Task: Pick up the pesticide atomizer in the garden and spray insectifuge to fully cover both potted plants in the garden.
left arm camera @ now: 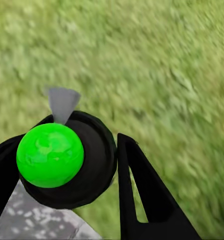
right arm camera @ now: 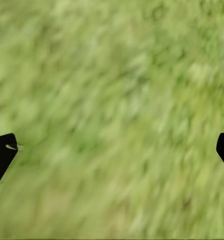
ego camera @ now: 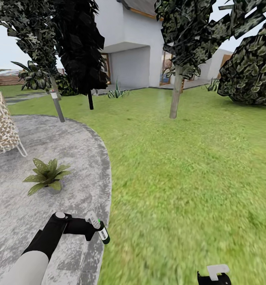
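Garden all round: green lawn [ego camera: 180, 166] on one side, a grey round paving [ego camera: 50, 138] on the other, white house [ego camera: 129, 51] and trees behind. Left fingers [ego camera: 94, 228] are clamped on the spray bottle [ego camera: 101, 230], one black finger [left arm camera: 142, 195] snug against its side in the left wrist view, the bottle's round dark end with a bright green spot [left arm camera: 50, 155] wedged between them. The bottle sits tilted in the grip, right over the border where paving meets grass.

Moving out from the fingers, one potted plant [ego camera: 47, 176] sits on the paving, ahead of the grip and off to the left-arm side, near but not under the nozzle. A second small rosette [ego camera: 117, 93] stands far beyond the fingers, close to the house; too small to be sure it is the other pot.

Right fingers [right arm camera: 112, 150] are spread wide with nothing between them, only blurred grass beyond the tips.

By my reading the step now is spraying the near plant. To do it well, bring the bottle in over the leaves, turn the wrist so the nozzle faces the rosette, and keep the squeeze firm so the bottle does not slip. I cannot tell which way the nozzle points at present.
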Robot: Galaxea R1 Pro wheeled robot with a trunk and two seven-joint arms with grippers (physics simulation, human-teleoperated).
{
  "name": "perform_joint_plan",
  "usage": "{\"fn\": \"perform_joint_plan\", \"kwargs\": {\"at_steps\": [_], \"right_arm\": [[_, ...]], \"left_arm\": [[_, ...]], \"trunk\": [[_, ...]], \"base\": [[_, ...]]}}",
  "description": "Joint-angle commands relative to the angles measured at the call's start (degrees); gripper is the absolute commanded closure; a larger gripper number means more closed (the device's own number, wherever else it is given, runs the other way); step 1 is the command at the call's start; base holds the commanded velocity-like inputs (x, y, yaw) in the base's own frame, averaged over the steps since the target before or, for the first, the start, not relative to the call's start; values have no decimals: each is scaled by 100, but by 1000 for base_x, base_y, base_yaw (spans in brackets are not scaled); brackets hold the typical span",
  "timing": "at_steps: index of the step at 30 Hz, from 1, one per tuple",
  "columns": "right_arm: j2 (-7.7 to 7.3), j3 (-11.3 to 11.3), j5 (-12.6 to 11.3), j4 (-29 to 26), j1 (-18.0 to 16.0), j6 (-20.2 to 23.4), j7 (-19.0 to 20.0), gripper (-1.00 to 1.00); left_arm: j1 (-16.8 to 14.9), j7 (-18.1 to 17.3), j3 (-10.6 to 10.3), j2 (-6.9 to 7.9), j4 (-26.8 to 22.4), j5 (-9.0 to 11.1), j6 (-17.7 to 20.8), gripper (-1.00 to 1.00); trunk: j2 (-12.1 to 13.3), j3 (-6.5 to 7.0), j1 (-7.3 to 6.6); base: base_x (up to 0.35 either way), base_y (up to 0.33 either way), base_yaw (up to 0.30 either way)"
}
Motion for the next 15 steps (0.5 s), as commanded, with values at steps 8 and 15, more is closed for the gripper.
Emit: {"fn": "perform_joint_plan", "kwargs": {"at_steps": [8, 15], "right_arm": [[-2, -37, 59, 13, -5, -23, -29, -100], [-2, -37, 60, 13, -5, -23, -29, -100]], "left_arm": [[-4, -39, 19, -6, -7, -22, 60, 100], [-4, -39, 19, -6, -7, -22, 60, 100]], "trunk": [[-2, -5, 2], [-2, -5, 2]], "base": [[327, -102, 277], [327, -102, 277]]}}
